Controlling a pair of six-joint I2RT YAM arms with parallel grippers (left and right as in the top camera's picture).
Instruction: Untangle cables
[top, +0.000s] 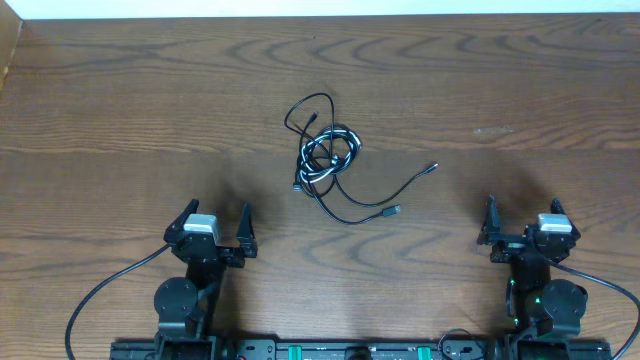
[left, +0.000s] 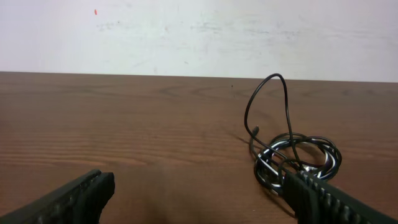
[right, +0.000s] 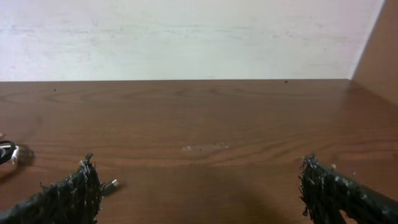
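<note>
The cables (top: 322, 155) lie in one tangled bundle at the middle of the wooden table (top: 120, 110): black cords looped with a white/light one. Two loose black ends trail right, one plug (top: 432, 167) farther out and one plug (top: 393, 211) nearer the front. My left gripper (top: 217, 212) rests open near the front left, short of the bundle and empty. In the left wrist view the cables (left: 298, 158) sit ahead and right of the open gripper (left: 199, 186). My right gripper (top: 523, 207) stands open at the front right, empty; a plug (right: 111, 185) lies by its left finger.
A pale wall (left: 186, 34) rises behind the table's far edge. A wooden side panel (right: 380, 56) stands at the far right. Thick black arm cords (top: 95, 300) run along the front edge beside the arm bases.
</note>
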